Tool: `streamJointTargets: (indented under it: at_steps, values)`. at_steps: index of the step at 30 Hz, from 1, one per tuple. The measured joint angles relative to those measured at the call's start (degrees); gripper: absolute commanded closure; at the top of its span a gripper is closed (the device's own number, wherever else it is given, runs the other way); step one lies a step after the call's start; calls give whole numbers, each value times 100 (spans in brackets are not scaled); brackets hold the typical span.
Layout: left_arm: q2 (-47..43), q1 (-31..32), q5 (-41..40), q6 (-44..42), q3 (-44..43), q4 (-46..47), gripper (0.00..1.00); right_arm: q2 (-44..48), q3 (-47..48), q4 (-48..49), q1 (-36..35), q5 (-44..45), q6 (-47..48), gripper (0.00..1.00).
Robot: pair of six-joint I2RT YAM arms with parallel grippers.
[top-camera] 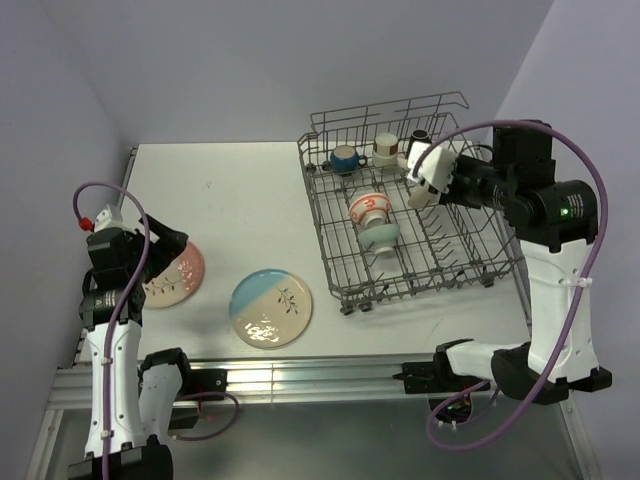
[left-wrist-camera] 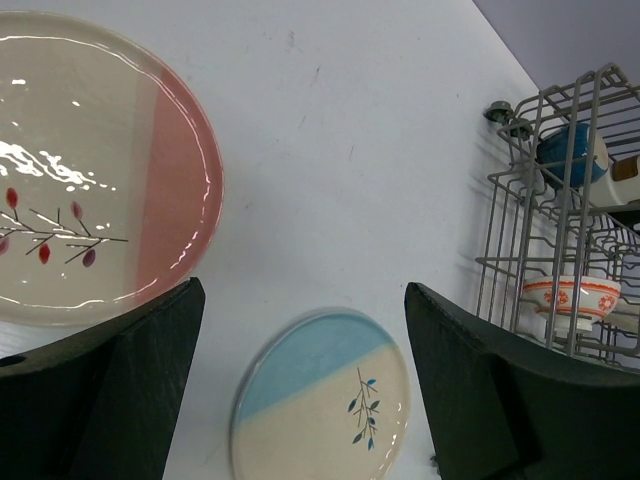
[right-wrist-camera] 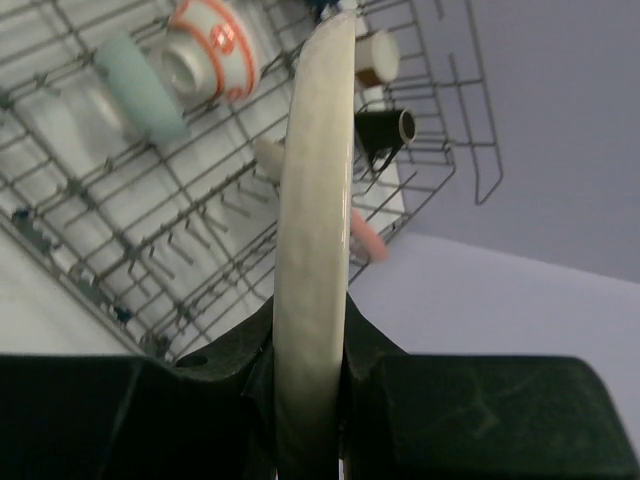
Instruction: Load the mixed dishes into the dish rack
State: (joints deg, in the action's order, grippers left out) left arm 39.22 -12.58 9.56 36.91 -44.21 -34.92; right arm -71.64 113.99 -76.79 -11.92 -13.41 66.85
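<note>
My right gripper [top-camera: 447, 180] is shut on a cream plate [top-camera: 425, 172], held on edge above the back right of the grey wire dish rack [top-camera: 470, 262]. The right wrist view shows that plate [right-wrist-camera: 315, 190] edge-on between the jaws [right-wrist-camera: 312, 335]. In the rack lie an orange-red bowl [top-camera: 368, 208], a pale teal bowl [top-camera: 381, 236], a blue mug [top-camera: 345, 158], a brown mug [top-camera: 386, 150] and a dark mug [top-camera: 420, 137]. My left gripper [top-camera: 165, 255] is open and empty over the pink plate [top-camera: 178, 272]. The blue plate [top-camera: 270, 307] lies flat between its fingers in the left wrist view [left-wrist-camera: 320, 400].
A pink and cream rim [right-wrist-camera: 366, 236] stands among the tines behind the held plate. The rack's raised wire side [left-wrist-camera: 520, 215] is at the right of the left wrist view. The table's near edge is a metal rail [top-camera: 300, 375].
</note>
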Motion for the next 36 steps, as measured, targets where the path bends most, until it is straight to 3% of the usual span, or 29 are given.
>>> streamJointTargets:
  at_steps: [5,12,22,36]
  values:
    - [39,0,76,-7,111,168,13,98,-221,-546,505,57,649,100]
    - [44,0,249,-2,424,385,13,13,-992,-603,789,538,1403,100]
    - [76,0,376,-11,459,435,13,-378,-2435,-72,872,1388,2494,100]
    - [155,0,415,-26,466,516,13,-920,-2533,238,881,2011,3226,100]
